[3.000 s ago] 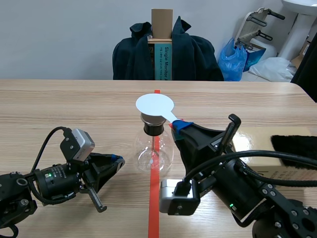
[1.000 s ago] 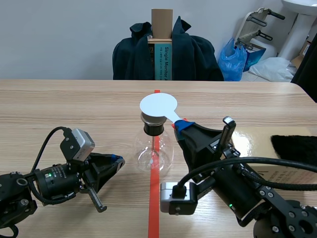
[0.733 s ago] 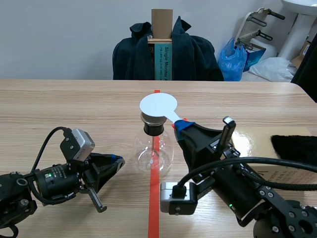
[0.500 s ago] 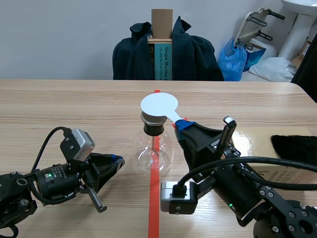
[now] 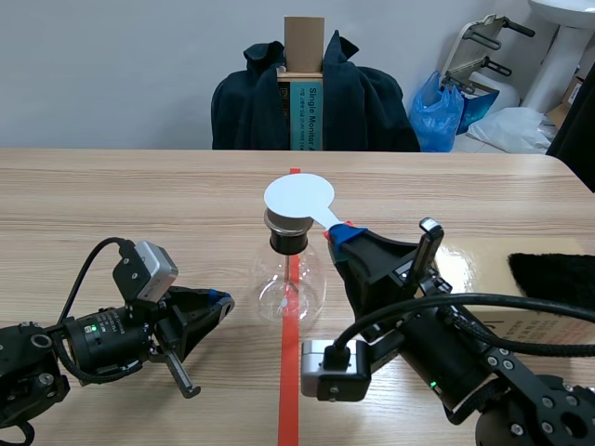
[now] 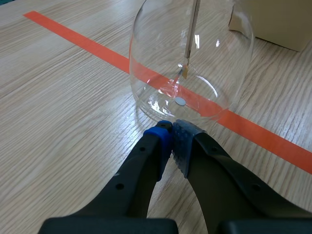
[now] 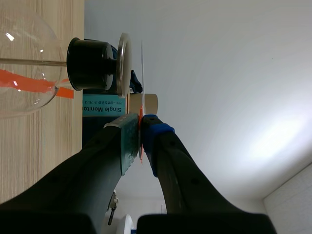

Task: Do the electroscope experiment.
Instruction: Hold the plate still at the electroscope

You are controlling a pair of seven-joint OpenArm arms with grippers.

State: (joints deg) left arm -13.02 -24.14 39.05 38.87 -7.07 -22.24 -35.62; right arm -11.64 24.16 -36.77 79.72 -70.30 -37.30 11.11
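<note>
Electroscope [image 5: 290, 279] stands on the red tape line [image 5: 288, 390], about mid-table. It has a clear round flask, a black stopper [image 5: 286, 242] and a metal cap plate [image 7: 124, 63] on top.

Right gripper [image 5: 340, 234] sits just right of the electroscope's neck, pads pinching the handle of a white disc paddle [image 5: 298, 196]. The disc hangs directly over the cap plate. The right wrist view shows a thin gap between disc and plate, so they are close but apart.

Left gripper [image 5: 221, 299] lies low on the table left of the electroscope. Its pads are pressed together on nothing, tips just short of the flask base [image 6: 192, 53].

Step in hand, as I judge it: bring the charged disc to the cap plate.
- Keep the disc flat and centred over the plate.
- Lower it gently and straight down.
- Avoid any sideways push, since the neck is top-heavy and the flask could tip.
- Leave the left gripper off the glass.

Electroscope's long axis is vertical, with the neck up. The rod [image 6: 193, 34] runs down from the stopper into the bulb, leaf end pointing at the table. The paddle's disc face is about level, parallel to the cap plate. Its handle runs level, rightward and toward the front, to the right gripper.
</note>
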